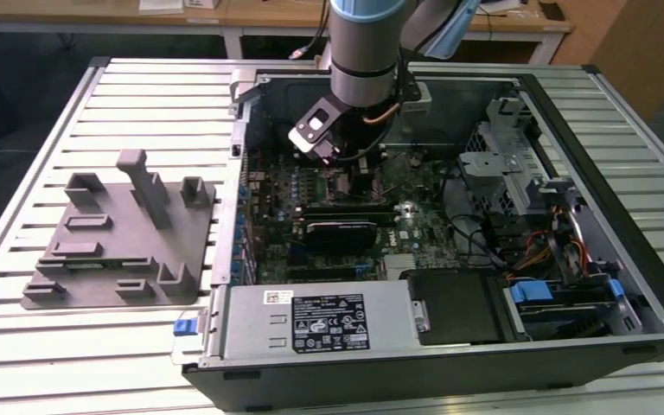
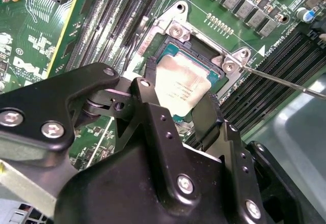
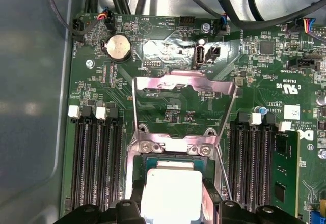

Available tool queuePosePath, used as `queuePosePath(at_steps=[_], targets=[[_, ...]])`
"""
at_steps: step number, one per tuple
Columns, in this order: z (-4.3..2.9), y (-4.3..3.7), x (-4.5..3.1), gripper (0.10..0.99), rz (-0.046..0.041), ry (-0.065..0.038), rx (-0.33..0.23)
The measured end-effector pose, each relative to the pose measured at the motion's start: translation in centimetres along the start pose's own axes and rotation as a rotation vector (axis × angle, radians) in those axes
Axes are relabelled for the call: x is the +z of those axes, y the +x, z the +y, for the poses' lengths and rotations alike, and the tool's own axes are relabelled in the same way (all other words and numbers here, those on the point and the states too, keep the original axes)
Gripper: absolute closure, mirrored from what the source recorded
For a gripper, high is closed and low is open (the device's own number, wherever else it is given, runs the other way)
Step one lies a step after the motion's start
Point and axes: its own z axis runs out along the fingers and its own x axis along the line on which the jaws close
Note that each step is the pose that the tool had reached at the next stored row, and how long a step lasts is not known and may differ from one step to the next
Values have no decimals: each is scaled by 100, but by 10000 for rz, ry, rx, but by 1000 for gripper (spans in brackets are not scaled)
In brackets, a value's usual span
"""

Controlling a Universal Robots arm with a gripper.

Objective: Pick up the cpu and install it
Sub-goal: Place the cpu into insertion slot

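A slatted metal table fills the exterior view, with an open computer case lying across its centre and right. A grey holder tray sits at centre left, well apart from the work. The arm comes down from the top centre into the upper middle of the case, over the green motherboard. There the socket lies exposed, with its metal load plate swung up and open.

The cpu is a thin, light, rigid square. Its smooth metal top looks slippery, and its underside is likely fragile, so it wants a gentle, level grip on two opposite side edges and nothing touching the faces.

In both wrist views the gripper has a black finger beside each of two opposite edges of the cpu, but the jaws are open and not clamped on it. The chip sits centred between them, at the socket opening. It cannot be told whether it is still just above the socket or already rests in it.
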Motion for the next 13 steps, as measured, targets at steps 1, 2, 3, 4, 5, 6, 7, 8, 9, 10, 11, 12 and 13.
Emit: queuePosePath(at_steps=[1, 2, 3, 4, 5, 6, 7, 8, 9, 10, 11, 12, 13], targets=[[0, 0, 1, 557, 0, 2, -18], [0, 0, 1, 557, 0, 1, -21], [0, 0, 1, 557, 1, 0, -22], [0, 0, 2, 557, 2, -1, -22], [0, 0, 2, 557, 3, -1, -22], [0, 0, 2, 557, 3, -1, -22], [0, 0, 3, 557, 4, -1, -22], [0, 0, 3, 557, 3, -1, -22], [0, 0, 3, 557, 3, 0, -23], [1, 1, 4, 557, 6, -3, -23], [1, 1, 4, 545, 7, -4, -23], [1, 1, 4, 545, 6, -3, -23], [1, 1, 4, 545, 6, -2, -23]])
